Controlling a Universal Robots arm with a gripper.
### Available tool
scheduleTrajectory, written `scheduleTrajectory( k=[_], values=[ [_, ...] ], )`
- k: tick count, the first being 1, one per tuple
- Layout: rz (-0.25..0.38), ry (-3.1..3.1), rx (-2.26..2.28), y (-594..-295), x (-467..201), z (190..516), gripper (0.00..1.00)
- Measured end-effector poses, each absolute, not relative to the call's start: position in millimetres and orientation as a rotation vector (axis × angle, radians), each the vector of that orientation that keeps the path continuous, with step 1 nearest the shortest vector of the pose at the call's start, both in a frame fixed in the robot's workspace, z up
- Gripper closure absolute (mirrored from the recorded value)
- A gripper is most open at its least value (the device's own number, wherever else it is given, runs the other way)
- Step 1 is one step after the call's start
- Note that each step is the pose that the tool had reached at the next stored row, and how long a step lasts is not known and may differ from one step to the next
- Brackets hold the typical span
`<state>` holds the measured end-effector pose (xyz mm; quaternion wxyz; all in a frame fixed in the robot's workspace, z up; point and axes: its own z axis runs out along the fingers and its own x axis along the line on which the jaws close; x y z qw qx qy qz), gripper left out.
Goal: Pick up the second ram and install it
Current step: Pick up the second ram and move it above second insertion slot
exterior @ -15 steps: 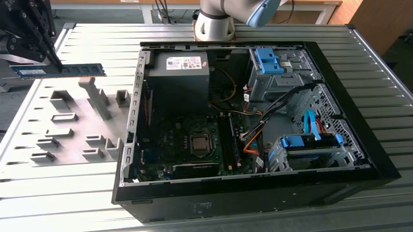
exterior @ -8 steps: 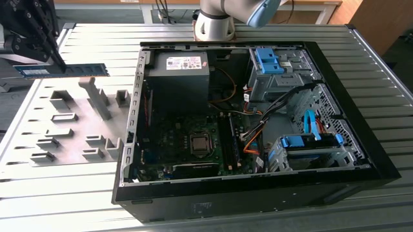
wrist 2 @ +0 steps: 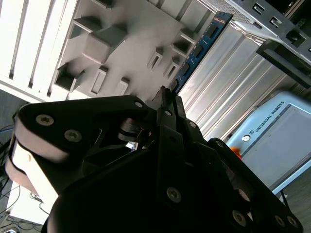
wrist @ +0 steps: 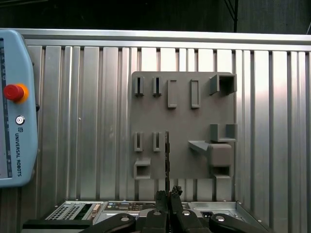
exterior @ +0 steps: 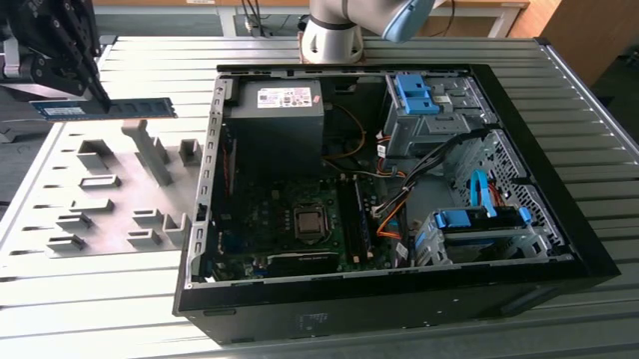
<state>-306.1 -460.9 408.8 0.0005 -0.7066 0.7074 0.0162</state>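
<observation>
Nearest the wrist cameras is the tool [wrist 2: 170, 96] itself, its black fingers pinched together on the ram [wrist 2: 201, 43], which sticks out beyond the tips as a bluish-green strip. In the first wrist view the tool [wrist: 168, 193] shows the ram [wrist: 167, 150] edge-on, a thin dark line over the grey holder plate [wrist: 184, 121].

In the exterior view the tool [exterior: 103, 101] is at the far left. It holds the ram [exterior: 105, 109] level and roughly at mid-length, up in the air over the far end of the holder plate [exterior: 110, 202]. The ram touches neither the plate nor the bench [exterior: 100, 314]. The open case [exterior: 399, 299] lies well apart on the exterior view's right. Its motherboard [exterior: 289, 217] is exposed, with the long black slots [exterior: 352, 217] near its middle.

The ram looks light, stiff and thin, so weight should be no trouble, but it is fragile. The chips on its faces and the contact edge likely will not bear scraping or bending. Its flat faces are probably smooth, so it could slip or pivot between hard fingers. A hold across both faces near mid-length, away from the contact edge, seems the safest, and the present hold looks close to that.
</observation>
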Motion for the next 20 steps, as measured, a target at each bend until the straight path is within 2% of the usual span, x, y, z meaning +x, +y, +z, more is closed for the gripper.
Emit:
scheduleTrajectory(
  k=[20],
  values=[
    [0.051,2.222,-2.219,-461,-286,409,0.86]
  ],
)
